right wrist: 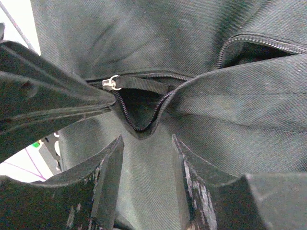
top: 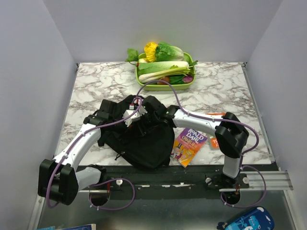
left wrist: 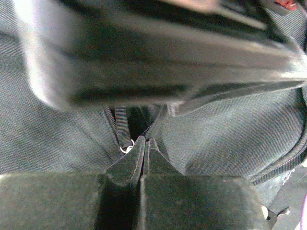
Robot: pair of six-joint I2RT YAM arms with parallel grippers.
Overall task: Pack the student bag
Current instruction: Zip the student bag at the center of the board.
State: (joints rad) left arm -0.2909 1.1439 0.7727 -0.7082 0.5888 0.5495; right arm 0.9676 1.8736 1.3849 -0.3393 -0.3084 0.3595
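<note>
Top external view: grey walls [top: 29, 72], white marble-patterned tabletop [top: 225, 86]; large soft black fabric backpack [top: 144, 139] lies at six o'clock, left gripper [left wrist: 145, 141] pinched closed at its zip, right gripper [right wrist: 146, 141] half-spread above it.

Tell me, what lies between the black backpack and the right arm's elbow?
A Roald Dahl paperback lies flat on the table beside the backpack, in the top view.
</note>
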